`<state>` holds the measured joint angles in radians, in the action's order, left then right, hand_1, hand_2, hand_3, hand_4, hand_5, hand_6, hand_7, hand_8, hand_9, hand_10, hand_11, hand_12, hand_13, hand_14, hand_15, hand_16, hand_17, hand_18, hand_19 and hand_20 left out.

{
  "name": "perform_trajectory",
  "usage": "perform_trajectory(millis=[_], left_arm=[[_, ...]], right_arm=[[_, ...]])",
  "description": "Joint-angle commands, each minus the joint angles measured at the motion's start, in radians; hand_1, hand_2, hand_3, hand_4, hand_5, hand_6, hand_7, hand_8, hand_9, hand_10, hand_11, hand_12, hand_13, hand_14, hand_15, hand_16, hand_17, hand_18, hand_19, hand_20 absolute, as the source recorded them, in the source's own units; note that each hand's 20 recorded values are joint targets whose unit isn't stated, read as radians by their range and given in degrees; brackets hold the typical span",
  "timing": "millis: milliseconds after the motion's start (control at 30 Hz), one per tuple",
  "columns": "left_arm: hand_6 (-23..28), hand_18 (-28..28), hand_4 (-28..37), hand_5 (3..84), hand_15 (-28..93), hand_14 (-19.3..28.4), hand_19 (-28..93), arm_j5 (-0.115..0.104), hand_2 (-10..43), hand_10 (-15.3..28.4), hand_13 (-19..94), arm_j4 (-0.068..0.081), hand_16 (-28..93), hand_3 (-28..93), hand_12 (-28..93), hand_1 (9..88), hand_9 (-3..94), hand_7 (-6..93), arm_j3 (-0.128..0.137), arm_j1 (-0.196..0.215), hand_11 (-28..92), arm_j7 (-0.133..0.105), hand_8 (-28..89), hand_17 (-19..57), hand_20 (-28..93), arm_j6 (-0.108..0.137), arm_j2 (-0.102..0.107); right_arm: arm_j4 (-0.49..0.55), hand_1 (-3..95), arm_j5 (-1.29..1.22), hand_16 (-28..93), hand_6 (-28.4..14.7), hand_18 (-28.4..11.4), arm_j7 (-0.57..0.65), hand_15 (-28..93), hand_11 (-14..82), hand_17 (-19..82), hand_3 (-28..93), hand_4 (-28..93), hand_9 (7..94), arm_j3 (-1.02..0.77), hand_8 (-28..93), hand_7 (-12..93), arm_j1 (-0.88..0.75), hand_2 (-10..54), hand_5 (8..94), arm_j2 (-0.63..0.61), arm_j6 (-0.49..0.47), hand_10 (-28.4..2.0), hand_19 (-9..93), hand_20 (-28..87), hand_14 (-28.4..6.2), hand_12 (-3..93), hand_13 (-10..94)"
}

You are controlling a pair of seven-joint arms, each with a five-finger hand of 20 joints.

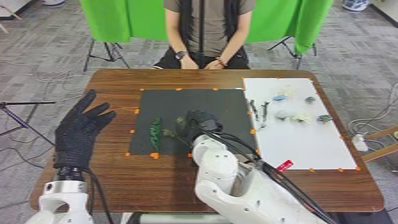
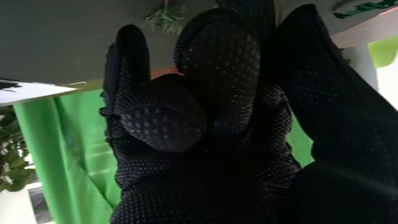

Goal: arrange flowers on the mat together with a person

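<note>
My right hand (image 1: 202,123) is over the middle of the dark mat (image 1: 178,97), its fingers curled closed. A thin green sprig (image 1: 180,129) is beside it, with a curly green stem (image 1: 155,134) farther left on the mat. In the right wrist view, the right hand (image 2: 222,65) has curled fingers, and the sprig (image 2: 165,18) appears beyond their tips, apart from them. Part of the curly green stem (image 2: 364,7) also shows there. My left hand (image 1: 78,130) is open above the table's left side, left of the mat.
The white mat (image 1: 311,147) on the right holds two thin stems (image 1: 258,111) and several pale and blue flowers (image 1: 300,118). A red tag (image 1: 284,166) on my right arm's cable shows near its front left corner. Across the table, a person's hands (image 1: 202,64) rest together beyond the far edge.
</note>
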<state>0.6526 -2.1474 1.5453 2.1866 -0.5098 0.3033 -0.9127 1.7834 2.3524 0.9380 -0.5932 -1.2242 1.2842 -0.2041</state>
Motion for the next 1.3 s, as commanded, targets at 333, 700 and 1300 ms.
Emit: perform_trajectory(millis=[333, 700, 1300], left_arm=[[7.6, 27.6, -28.2, 33.9, 50, 25.8, 70, -0.007, 11.0, 19.2, 31, -0.002, -9, 74, 10, 21.0, 36.8, 11.6, 0.000, 0.005, 24, 0.004, -9, -2.7, -13, 0.011, 0.004], [7.6, 27.6, -28.1, 33.9, 50, 25.8, 70, 0.008, 11.0, 19.3, 31, 0.000, -9, 74, 10, 21.1, 36.8, 11.5, 0.011, 0.011, 24, 0.025, -9, -2.7, -13, -0.004, -0.022], [7.5, 27.4, -28.3, 34.0, 50, 25.8, 70, 0.027, 10.5, 19.3, 31, 0.017, -9, 73, 10, 19.7, 36.8, 11.6, 0.052, 0.043, 24, 0.036, -9, -2.8, -13, -0.053, -0.094]], right_arm=[[0.040, 42.1, -0.020, 23, 0.4, -25.5, 0.046, 71, 49.6, 35, 66, -22, 93.7, 0.018, -14, 18, -0.006, -1.4, 93.7, 0.008, -0.045, -11.8, 93, 4, -10.9, 14.8, 88], [0.083, 37.9, -0.007, 22, -1.1, -24.7, 0.068, 71, 47.1, 35, 63, -21, 93.7, 0.023, -13, 15, 0.021, -1.7, 91.1, -0.028, 0.027, -11.7, 92, -2, -11.1, 15.5, 86], [0.313, 27.8, -0.911, 13, -4.0, -21.8, -0.409, 61, 26.0, 17, 65, -22, 77.3, -0.600, -13, 16, -0.334, 7.6, 69.7, -0.203, 0.483, -17.0, 71, 8, -16.1, 16.8, 64]])
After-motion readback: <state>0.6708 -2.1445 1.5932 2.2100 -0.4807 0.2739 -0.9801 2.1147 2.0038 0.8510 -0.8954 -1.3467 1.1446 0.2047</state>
